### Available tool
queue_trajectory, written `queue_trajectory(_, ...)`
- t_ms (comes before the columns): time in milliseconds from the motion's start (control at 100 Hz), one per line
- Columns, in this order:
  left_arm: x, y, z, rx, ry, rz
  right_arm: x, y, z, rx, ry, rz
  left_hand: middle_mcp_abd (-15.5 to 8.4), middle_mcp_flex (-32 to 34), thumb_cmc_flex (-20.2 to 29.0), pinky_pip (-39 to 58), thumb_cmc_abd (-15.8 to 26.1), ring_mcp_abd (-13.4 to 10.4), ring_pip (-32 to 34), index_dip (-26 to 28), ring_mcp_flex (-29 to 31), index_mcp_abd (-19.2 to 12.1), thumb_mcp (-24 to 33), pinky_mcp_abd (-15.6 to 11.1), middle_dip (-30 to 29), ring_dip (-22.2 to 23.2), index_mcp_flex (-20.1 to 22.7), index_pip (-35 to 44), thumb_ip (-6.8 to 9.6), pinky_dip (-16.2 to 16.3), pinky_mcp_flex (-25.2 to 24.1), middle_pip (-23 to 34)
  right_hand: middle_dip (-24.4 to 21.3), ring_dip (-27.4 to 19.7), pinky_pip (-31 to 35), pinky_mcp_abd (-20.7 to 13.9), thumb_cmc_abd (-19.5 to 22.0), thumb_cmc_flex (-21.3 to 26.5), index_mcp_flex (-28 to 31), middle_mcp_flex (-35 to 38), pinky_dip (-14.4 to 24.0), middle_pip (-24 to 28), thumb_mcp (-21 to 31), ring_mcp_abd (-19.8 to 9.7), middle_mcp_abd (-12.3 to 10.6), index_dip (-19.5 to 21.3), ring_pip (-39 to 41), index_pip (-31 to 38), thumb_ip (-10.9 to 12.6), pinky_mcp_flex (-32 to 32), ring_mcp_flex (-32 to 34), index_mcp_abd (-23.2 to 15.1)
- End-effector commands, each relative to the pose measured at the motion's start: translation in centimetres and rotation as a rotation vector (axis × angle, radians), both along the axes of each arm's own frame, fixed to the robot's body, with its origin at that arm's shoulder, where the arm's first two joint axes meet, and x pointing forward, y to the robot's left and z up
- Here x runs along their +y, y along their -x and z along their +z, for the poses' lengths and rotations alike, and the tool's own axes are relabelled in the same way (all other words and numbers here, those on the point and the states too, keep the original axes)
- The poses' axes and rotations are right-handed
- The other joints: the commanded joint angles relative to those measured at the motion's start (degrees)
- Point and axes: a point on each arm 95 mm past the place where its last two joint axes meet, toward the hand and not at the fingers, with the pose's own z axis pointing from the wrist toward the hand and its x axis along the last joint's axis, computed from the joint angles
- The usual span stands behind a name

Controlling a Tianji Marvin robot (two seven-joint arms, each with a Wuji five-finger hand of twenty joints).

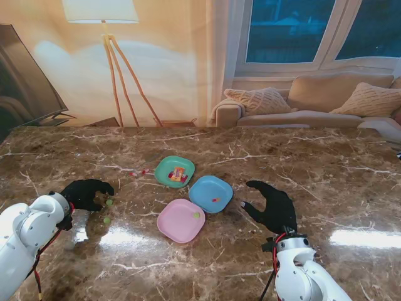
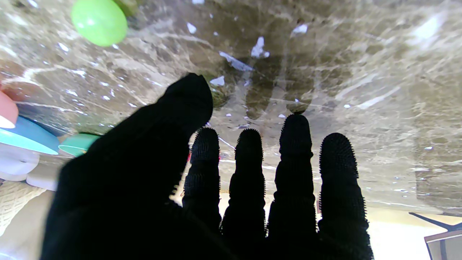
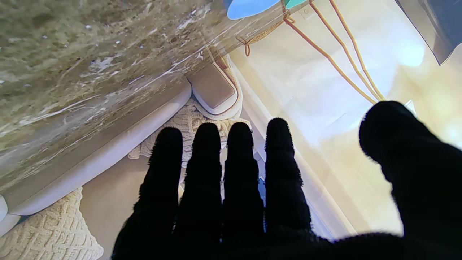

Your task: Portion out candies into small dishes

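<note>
Brown marble-patterned table (image 1: 326,169) carries three small square dishes clustered near its middle. Landmark: the blue square plastic dish (image 1: 211,193). It holds one small reddish candy, too small to identify further. Touching its far-left corner is the green square plastic dish (image 1: 175,171), filled with a heap of mixed red, orange and yellow candies (image 1: 178,174). Just nearer to me and to the left of the blue dish sits the pink square plastic dish (image 1: 181,220), with a single pale green candy (image 1: 197,215) near its right edge. A few tiny reddish bits lie on the table left of the green dish; cannot tell what they are. Well to the left of the blue dish, the left hand (image 1: 86,193), in a black glove, rests low over the table with fingers curled loosely and spread, gripping nothing. Two round green candies (image 1: 109,202) lie loose on the table just beside its fingertips, the second (image 1: 106,220) a little nearer to me. Left wrist view shows one of them (image 2: 99,21) close up, clear of the fingers. Right of the blue dish, near it but apart, the right hand (image 1: 273,207) hovers above the table, palm turned to the left, fingers extended, thumb splayed toward the dish, holding nothing.
</note>
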Motion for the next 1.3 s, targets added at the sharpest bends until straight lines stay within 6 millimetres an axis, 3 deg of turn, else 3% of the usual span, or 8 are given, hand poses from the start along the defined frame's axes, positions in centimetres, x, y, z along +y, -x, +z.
queue_trajectory(0, 0.1, 0.2, -0.8, 0.014, 0.004, 0.012, 0.1, 0.3, -0.6, 0.03, -0.002, 0.004, -0.58, 1.91, -1.75, 2.35, -1.52, 0.56, -0.25, -1.28, 1.96, 0.45, -0.09, 1.49, 0.9, -1.4, 1.6, 1.12, -1.37, -0.36, 0.61, 1.3, 0.59, 0.55, -0.84, -0.09, 0.54, -1.8, 0.73, -0.04, 0.67, 0.24, 1.28, -0.44, -0.05, 0.55, 0.36, 0.46, 1.05, -0.43, -1.04, -1.01)
queue_trajectory(410, -0.1, 0.4, -1.3, 0.012, 0.021, 0.018, 0.1, 0.2, -0.7, 0.038, 0.0, 0.007, -0.44, 3.92, -2.63, 3.08, -2.74, 0.74, 0.02, -1.48, 3.05, 0.02, 1.27, 2.26, 0.43, -1.83, 4.5, 2.4, -1.72, -1.04, 0.87, 1.23, 0.9, 0.99, -0.82, 0.16, 0.6, -1.78, 0.85, 0.12, 1.07, 0.32, 1.6, -0.21, 0.0, 0.71, 0.59, 0.6, 1.05, -0.39, -1.0, -1.12)
queue_trajectory(790, -0.2, 0.5, -2.4, 0.023, 0.025, 0.02, 0.1, 0.2, -0.7, 0.045, -0.003, 0.013, -0.36, 3.39, -2.62, 3.3, -1.85, 0.5, 0.04, -6.16, 2.98, 0.41, 0.75, 2.13, 0.19, -1.94, 1.99, -4.04, -1.85, -1.4, 0.55, 1.0, 1.14, 1.29, -0.8, 0.39, 0.58, -1.76, 1.08, 0.26, 1.44, 0.37, 1.69, -0.04, -0.06, 0.87, 0.68, 0.77, 1.03, -0.36, -1.02, -1.16)
queue_trajectory(1090, -0.3, 0.7, -3.0, 0.019, 0.02, 0.028, 0.0, 0.2, -0.7, 0.047, -0.003, 0.013, -0.33, 4.9, -1.9, 4.1, -1.6, 0.71, 1.2, 0.96, 4.02, -0.53, 0.08, 2.66, 1.06, -1.51, 4.58, 7.05, -1.48, -1.71, 1.0, 2.89, 1.22, 1.39, -0.9, 0.41, 0.6, -1.77, 1.13, 0.23, 1.64, 0.32, 1.74, -0.01, -0.08, 0.93, 0.65, 0.78, 1.02, -0.35, -1.08, -1.24)
queue_trajectory(1290, -0.4, 0.9, -3.0, 0.019, -0.002, 0.004, 0.1, 0.2, -0.9, 0.052, -0.008, 0.015, 0.86, 4.97, -1.48, 4.4, -0.52, 1.21, 1.37, -1.96, 3.83, 0.79, -0.99, 3.4, 1.67, -1.26, 6.45, 1.67, -1.3, -1.28, 0.13, 2.95, 1.29, 1.44, -0.97, 0.44, 0.68, -1.82, 1.1, 0.32, 1.75, 0.36, 1.77, 0.0, -0.09, 0.94, 0.64, 0.76, 1.03, -0.36, -1.05, -1.27)
